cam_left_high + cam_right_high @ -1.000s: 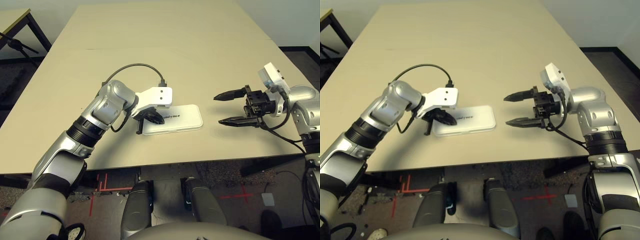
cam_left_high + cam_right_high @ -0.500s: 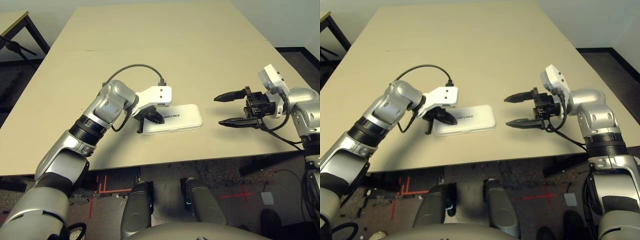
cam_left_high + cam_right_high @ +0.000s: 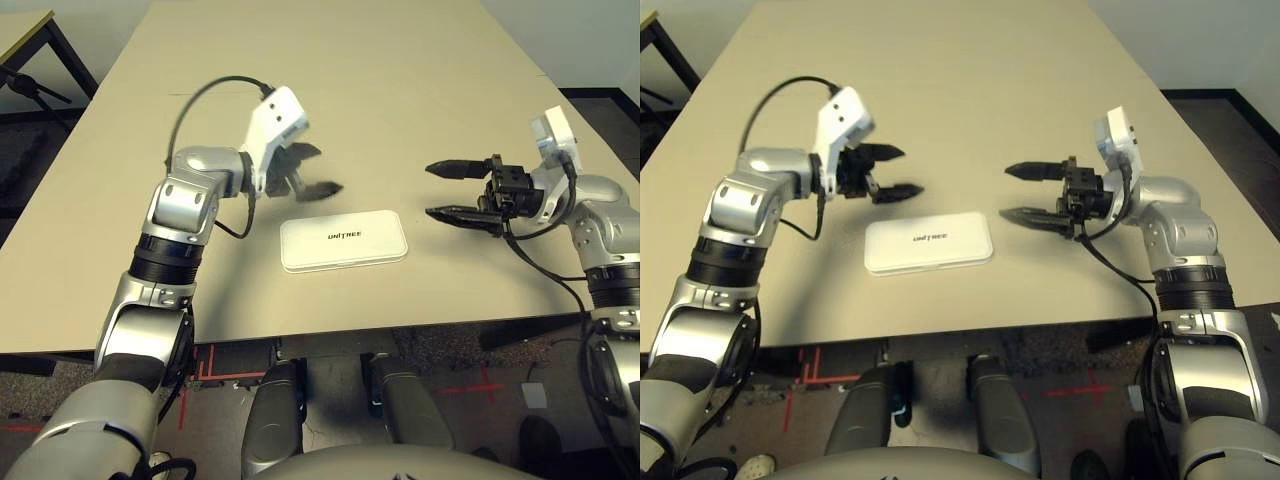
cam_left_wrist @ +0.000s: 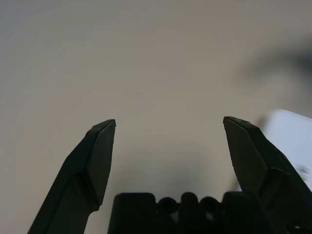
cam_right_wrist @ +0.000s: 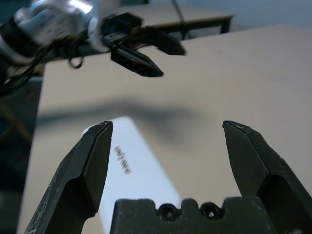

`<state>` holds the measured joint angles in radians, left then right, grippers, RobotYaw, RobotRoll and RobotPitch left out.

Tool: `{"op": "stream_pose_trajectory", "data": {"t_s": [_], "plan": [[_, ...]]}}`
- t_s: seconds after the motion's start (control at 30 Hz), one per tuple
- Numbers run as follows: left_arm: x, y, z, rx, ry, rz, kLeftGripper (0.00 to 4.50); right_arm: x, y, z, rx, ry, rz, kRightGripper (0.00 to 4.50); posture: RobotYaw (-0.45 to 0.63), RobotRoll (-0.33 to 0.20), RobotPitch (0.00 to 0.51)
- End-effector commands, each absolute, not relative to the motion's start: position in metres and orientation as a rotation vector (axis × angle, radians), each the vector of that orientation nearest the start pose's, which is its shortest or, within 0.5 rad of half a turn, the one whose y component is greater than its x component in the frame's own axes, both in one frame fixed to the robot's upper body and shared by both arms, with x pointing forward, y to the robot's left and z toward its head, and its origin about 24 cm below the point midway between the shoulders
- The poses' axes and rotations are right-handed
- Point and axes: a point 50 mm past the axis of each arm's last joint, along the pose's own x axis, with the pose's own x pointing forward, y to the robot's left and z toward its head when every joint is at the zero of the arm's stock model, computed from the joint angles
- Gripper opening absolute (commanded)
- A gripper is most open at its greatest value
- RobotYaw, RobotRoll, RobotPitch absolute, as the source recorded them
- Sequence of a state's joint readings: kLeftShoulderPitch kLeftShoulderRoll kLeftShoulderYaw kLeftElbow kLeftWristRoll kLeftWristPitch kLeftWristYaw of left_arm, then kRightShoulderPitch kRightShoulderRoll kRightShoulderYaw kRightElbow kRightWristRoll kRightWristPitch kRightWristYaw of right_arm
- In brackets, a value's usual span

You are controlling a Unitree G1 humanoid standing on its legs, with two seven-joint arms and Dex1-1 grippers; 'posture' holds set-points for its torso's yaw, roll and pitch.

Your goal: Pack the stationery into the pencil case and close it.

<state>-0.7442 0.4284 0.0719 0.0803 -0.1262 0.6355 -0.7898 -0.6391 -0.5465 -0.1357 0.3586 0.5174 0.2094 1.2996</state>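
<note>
The white pencil case (image 3: pixel 343 240) lies flat on the table with its lid down and the black lettering facing up. None of the stationery is in view. My left gripper (image 3: pixel 322 170) hangs open above the table, behind the case's left end and apart from it, with nothing between its fingers. My right gripper (image 3: pixel 432 190) is open too, hovering just right of the case and pointing toward it, empty. The right wrist view has the case (image 5: pixel 131 165) below its fingers and the left gripper (image 5: pixel 146 53) beyond. A corner of the case (image 4: pixel 292 141) appears in the left wrist view.
The beige table (image 3: pixel 330 70) stretches far behind the case, with a seam across it. Its front edge (image 3: pixel 330 325) runs just below the case. A second table (image 3: pixel 25 30) stands off to the far left, beyond a gap of floor.
My left gripper rose off the case's left end, swung back and upward, and went from shut to open. The right gripper stayed open and shifted slightly away.
</note>
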Motion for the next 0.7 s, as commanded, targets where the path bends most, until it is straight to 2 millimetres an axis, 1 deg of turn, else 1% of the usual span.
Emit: {"op": "stream_pose_trajectory", "data": {"t_s": [0.03,0.07,0.13,0.2,0.27,0.3,0.33,0.37,0.4,0.47,0.57,0.7], "plan": [[0.335,0.207,0.208,0.090,-0.100,-0.424,4.46,0.330,-0.220,0.182,0.046,-0.268,0.990,4.50,-0.02,0.000,0.161],[0.331,0.222,0.204,0.024,-0.135,-0.315,4.46,0.332,-0.222,0.180,0.061,-0.291,0.938,4.50,-0.01,0.000,0.161],[0.320,0.244,0.191,-0.031,-0.153,-0.155,4.46,0.336,-0.227,0.179,0.060,-0.327,0.830,4.50,-0.01,0.000,0.161],[0.309,0.257,0.179,-0.026,-0.154,-0.049,4.46,0.341,-0.234,0.177,0.056,-0.340,0.714,4.50,0.00,0.000,0.159],[0.303,0.264,0.172,-0.033,-0.156,0.022,4.46,0.344,-0.240,0.176,0.045,-0.351,0.617,4.50,0.00,0.000,0.157],[0.302,0.268,0.169,-0.033,-0.159,0.074,4.46,0.347,-0.244,0.174,0.064,-0.328,0.559,4.50,0.00,0.000,0.156],[0.301,0.273,0.167,-0.039,-0.165,0.127,4.46,0.352,-0.249,0.170,0.104,-0.253,0.477,4.50,0.01,0.000,0.154],[0.299,0.278,0.164,-0.037,-0.168,0.170,4.46,0.356,-0.255,0.165,0.099,-0.174,0.372,4.50,0.01,0.000,0.154],[0.298,0.281,0.161,-0.031,-0.170,0.193,4.46,0.359,-0.259,0.162,0.075,-0.125,0.308,4.50,0.01,0.000,0.152],[0.297,0.283,0.159,-0.021,-0.184,0.216,4.46,0.359,-0.260,0.164,0.078,-0.164,0.303,4.50,0.01,0.000,0.149],[0.298,0.287,0.156,-0.023,-0.202,0.266,4.46,0.360,-0.276,0.162,0.092,-0.165,0.148,4.50,0.00,0.000,0.146],[0.300,0.289,0.153,-0.016,-0.204,0.283,4.46,0.357,-0.291,0.160,0.048,-0.184,0.019,4.50,0.00,0.000,0.145]]}}
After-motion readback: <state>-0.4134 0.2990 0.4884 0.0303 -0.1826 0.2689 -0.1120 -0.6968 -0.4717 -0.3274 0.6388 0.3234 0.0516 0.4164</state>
